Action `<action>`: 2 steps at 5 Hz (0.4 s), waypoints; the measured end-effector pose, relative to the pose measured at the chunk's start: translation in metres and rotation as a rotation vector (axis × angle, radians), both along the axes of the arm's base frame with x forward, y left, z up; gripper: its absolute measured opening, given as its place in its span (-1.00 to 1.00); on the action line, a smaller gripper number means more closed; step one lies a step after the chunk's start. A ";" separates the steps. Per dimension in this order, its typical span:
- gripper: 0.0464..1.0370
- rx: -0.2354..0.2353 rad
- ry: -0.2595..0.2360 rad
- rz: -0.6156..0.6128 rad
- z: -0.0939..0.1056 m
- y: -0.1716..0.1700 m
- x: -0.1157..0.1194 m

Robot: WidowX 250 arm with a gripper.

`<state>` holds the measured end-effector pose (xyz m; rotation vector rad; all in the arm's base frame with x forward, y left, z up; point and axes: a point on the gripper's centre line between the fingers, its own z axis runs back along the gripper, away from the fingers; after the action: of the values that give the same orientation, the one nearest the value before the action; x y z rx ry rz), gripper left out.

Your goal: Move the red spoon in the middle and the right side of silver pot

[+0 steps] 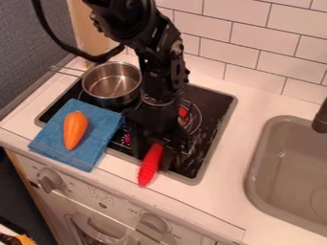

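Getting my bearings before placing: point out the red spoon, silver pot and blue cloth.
Red spoon (148, 167): camera view, on its ridged handle.
Silver pot (112, 81): camera view, on its inside.
Blue cloth (97, 139): camera view, on its bare top.

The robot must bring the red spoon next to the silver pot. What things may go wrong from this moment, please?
The red spoon has its handle end near the front edge of the counter, so a push forward might drop it.

The arm is close beside the silver pot; a low swing that way could knock it.

The blue cloth lies under the carrot; dragging the cloth might roll the carrot.
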<state>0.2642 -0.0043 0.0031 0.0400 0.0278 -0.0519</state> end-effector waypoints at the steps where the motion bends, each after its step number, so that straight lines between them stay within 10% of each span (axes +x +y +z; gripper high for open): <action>1: -0.26 0.006 -0.005 -0.001 0.001 0.000 0.001; 2: -0.33 0.008 -0.003 0.001 0.001 0.000 0.002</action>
<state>0.2661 -0.0048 0.0036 0.0478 0.0255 -0.0503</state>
